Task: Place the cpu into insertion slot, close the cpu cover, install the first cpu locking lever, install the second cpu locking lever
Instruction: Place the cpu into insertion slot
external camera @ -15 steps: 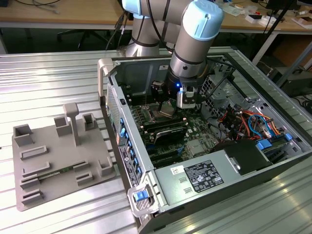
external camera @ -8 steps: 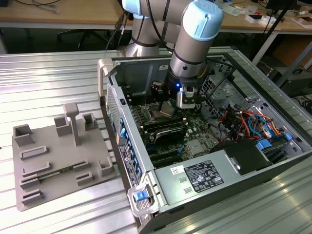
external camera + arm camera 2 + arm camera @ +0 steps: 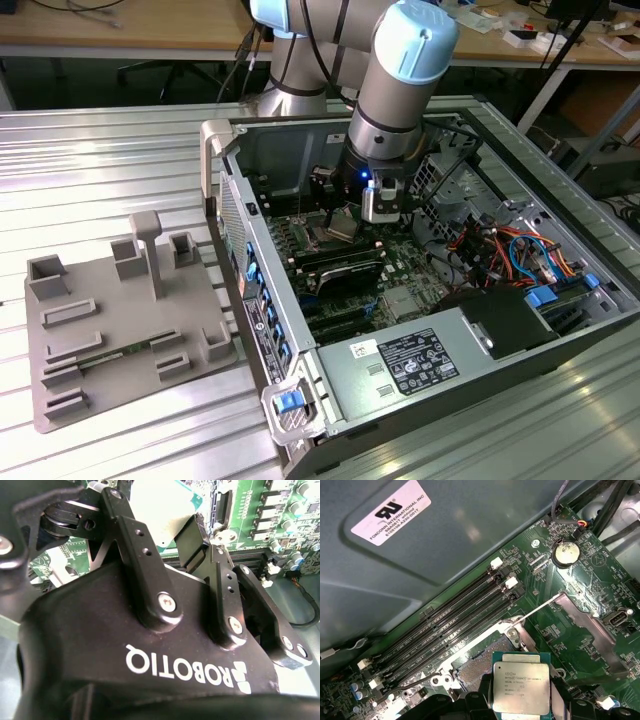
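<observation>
The cpu (image 3: pixel 521 687) is a small square chip with a silver face and a green rim. My gripper (image 3: pixel 526 706) is shut on it, with dark fingers (image 3: pixel 476 702) on either side. The chip hangs just above the insertion slot (image 3: pixel 479 667), whose dark pin field shows uncovered beside it. The cpu cover (image 3: pixel 587 630), a grey metal frame, stands raised at the socket's far side. One thin wire locking lever (image 3: pixel 540 609) sticks up, and another (image 3: pixel 412 682) lies by the memory slots. In the exterior view my gripper (image 3: pixel 345 215) is inside the open computer case, over the board. The second wrist view has the cpu (image 3: pixel 155 510) bright between the fingers (image 3: pixel 192 537).
Long black memory slots (image 3: pixel 450 620) run beside the socket, and a coin battery (image 3: pixel 566 553) sits farther off. A grey power supply (image 3: pixel 400 365) and bundled cables (image 3: pixel 500 250) crowd the case. A grey fixture tray (image 3: pixel 110 320) lies on the ribbed table at the exterior view's left.
</observation>
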Robot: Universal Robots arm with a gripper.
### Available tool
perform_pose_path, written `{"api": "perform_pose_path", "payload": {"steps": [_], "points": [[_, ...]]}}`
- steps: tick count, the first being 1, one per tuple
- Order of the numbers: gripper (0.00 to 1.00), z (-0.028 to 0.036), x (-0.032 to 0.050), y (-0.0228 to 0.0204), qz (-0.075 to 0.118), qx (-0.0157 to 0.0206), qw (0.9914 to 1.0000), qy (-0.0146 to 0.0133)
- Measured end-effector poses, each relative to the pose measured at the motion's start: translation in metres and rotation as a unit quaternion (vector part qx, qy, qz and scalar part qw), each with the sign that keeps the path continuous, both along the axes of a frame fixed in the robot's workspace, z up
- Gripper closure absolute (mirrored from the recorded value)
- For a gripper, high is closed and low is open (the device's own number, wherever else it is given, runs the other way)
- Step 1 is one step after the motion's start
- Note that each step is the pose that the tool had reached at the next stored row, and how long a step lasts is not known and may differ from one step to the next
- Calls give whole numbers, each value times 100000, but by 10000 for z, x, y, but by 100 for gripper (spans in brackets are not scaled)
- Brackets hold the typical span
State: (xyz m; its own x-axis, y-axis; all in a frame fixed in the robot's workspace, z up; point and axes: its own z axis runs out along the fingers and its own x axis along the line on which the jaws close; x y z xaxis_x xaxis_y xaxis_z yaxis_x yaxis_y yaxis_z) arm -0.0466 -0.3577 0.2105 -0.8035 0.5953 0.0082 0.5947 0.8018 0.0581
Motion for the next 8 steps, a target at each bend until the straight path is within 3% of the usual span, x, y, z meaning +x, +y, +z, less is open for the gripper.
{"api": "perform_pose_path", "payload": {"steps": [8], "points": [[45, -4, 0, 0, -382, 2, 99999, -2]]}}
